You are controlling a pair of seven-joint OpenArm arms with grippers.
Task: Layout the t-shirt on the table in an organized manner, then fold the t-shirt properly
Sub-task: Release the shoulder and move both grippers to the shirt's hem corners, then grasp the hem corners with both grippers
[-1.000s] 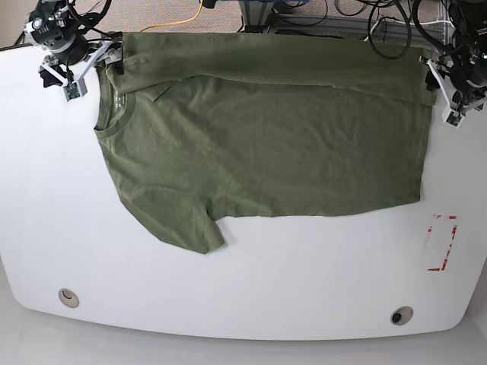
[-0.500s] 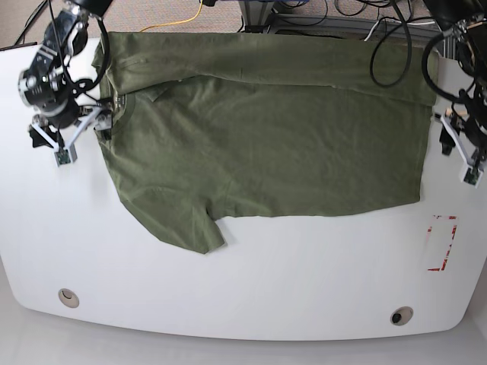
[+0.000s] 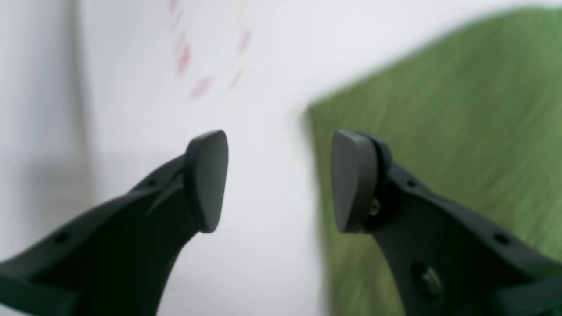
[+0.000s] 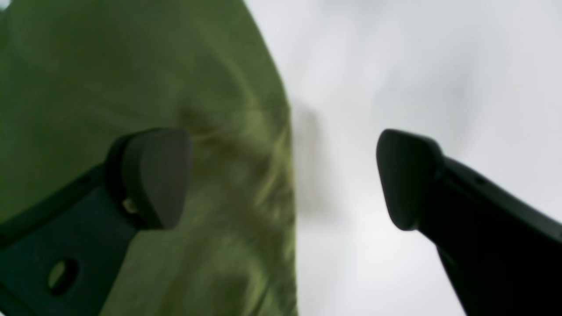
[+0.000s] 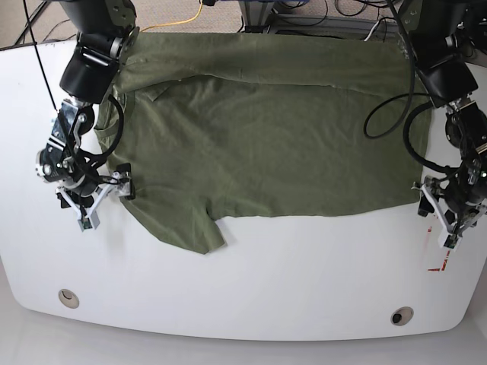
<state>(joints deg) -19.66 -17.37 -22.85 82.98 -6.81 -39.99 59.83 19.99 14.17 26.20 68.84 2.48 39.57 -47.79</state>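
T-shirt (image 5: pixel 266 144) edges sit between both open grippers — left (image 3: pixel 281 180), right (image 4: pixel 283 175).

No readable text, label, brand or number in any view. On the table (image 5: pixel 251 289), only a small red-marked rectangle (image 5: pixel 440 243) near the right edge, partly hidden behind the left gripper (image 5: pixel 444 217): broken red lines, no letters or digits to make out. In the left wrist view, the same red marks (image 3: pixel 199 57) very blurred. Plain t-shirt (image 5: pixel 266 144), no visible print or logo.
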